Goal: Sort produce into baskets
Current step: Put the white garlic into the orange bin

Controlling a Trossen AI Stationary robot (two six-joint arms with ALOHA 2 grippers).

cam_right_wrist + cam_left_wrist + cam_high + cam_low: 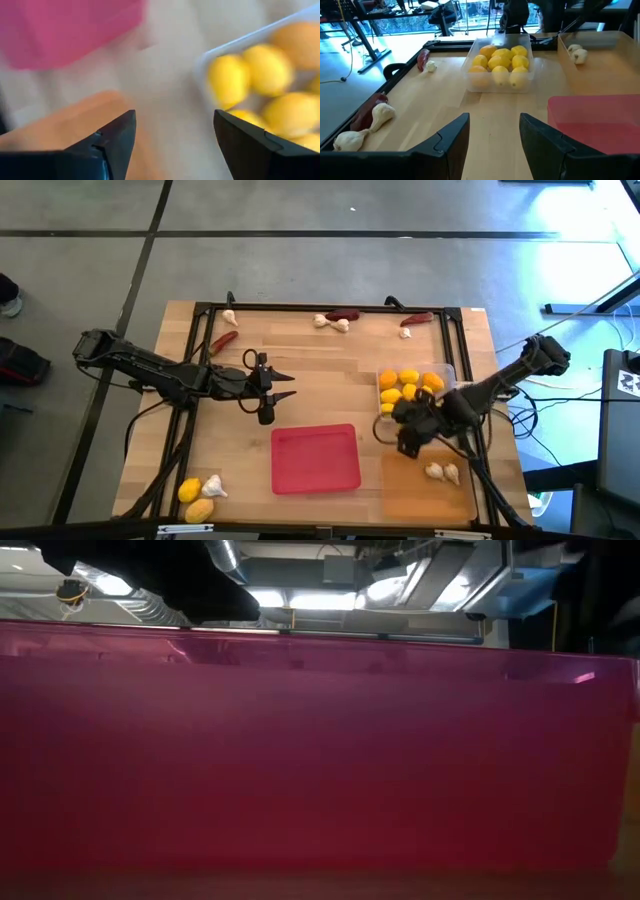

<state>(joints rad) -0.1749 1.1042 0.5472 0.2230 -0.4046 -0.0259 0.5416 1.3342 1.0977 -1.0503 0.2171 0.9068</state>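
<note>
Hovering empty and wide by the clear tray (447, 370) of lemons (408, 387) near the desk's right edge, the right end effector (410, 429) looked between picks, needing another stray lemon next.

left gripper (283, 386) fingers parted, right gripper (403, 430) empty

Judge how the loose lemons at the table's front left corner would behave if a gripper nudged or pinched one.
The loose lemons look smooth and oval, so a nudge would probably roll one, likely wobbling off line. They look firm, so a pinch should hold, though the rounded skin might slip from narrow fingers. A garlic bulb lies against them and would likely shift too.
</note>
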